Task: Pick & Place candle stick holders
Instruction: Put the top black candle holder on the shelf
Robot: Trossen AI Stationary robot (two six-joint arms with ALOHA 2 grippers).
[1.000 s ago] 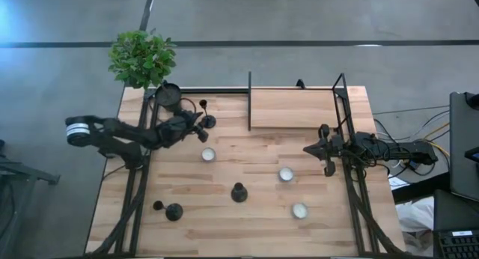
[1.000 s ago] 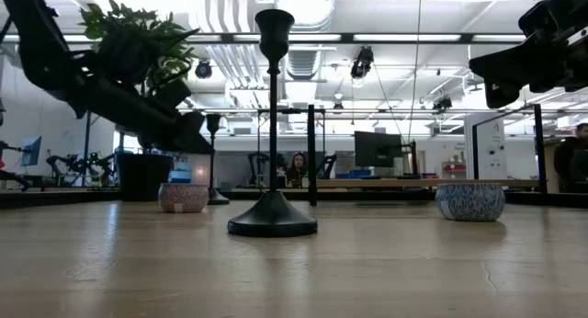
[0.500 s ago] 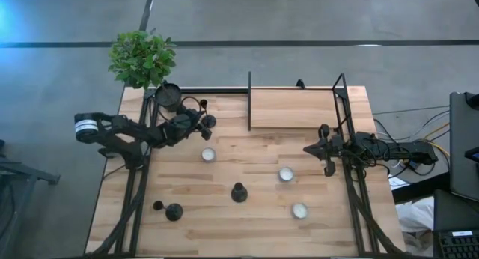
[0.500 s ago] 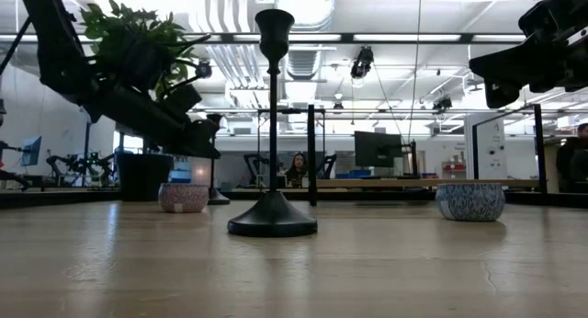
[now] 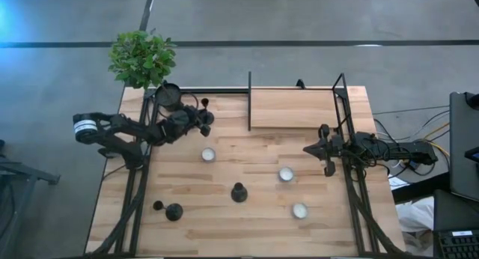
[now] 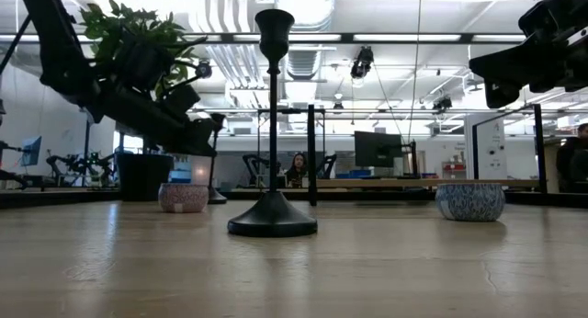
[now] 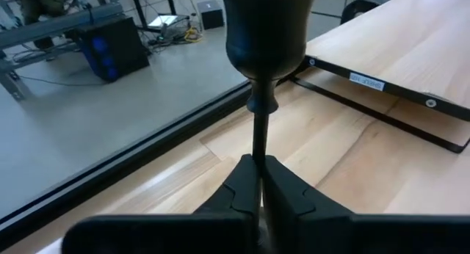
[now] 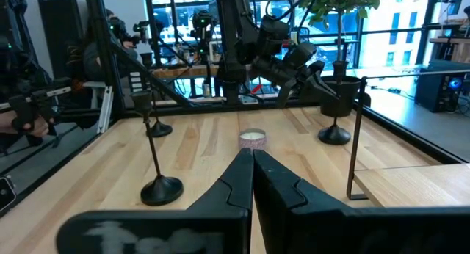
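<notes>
Our left pincer [image 7: 258, 182] has its fingers pressed on the thin stem of a holder [image 5: 205, 118] at the far left of the tabletop [image 5: 247, 221], just beside the plant pot [image 5: 168, 95]; in the left wrist view the stem runs straight up between the two dark tips to the cup above. The grip sits below the small knob under the cup, so we judge the step in hand to be the lift. To do it well we would rise straight up before travelling, keeping the stem upright so the flared base clears the wood without dragging, and we would steer away from the pot and the black frame rail close by. The stem is thin and smooth, so it may pivot in the grip if we swing fast; a slow, level carry seems wise. Just beside this holder a small white candle cup [image 5: 208, 154] sits toward the middle, and we should pass over it, not through it. The second holder [image 5: 239, 192] stands upright near the centre, and the third [image 5: 174, 211] is at the near left; from above we cannot tell whether it is upright. Two more candle cups [image 5: 286, 174] lie to the right. Our right pincer [image 5: 327, 150] waits at the right edge with its fingers together, holding nothing, well apart from the work
</notes>
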